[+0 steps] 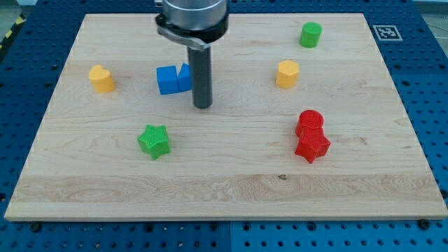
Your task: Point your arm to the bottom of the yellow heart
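The yellow heart lies near the board's left side, upper half. My tip stands near the board's middle, well to the right of the heart and a little lower than it. A blue cube and another blue block, partly hidden by the rod, lie between the heart and my tip, just left of the rod. The tip touches no block that I can see.
A green star lies below and left of the tip. A yellow hexagon and a green cylinder are at the upper right. A red cylinder touches a red star at the right. The wooden board rests on a blue pegboard.
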### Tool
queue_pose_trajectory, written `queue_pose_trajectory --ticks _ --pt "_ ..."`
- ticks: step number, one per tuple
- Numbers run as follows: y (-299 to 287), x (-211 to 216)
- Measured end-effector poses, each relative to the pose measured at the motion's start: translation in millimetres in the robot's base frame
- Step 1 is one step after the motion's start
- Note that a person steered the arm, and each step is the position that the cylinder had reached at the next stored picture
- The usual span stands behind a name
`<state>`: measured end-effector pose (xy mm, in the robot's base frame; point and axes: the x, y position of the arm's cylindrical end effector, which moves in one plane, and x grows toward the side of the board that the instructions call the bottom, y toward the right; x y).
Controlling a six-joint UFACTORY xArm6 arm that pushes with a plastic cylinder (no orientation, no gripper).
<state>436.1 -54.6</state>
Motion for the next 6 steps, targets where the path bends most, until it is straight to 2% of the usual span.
queue_pose_trajectory --ticks 5,6 --pt "-153 -5" --pt "-179 -20"
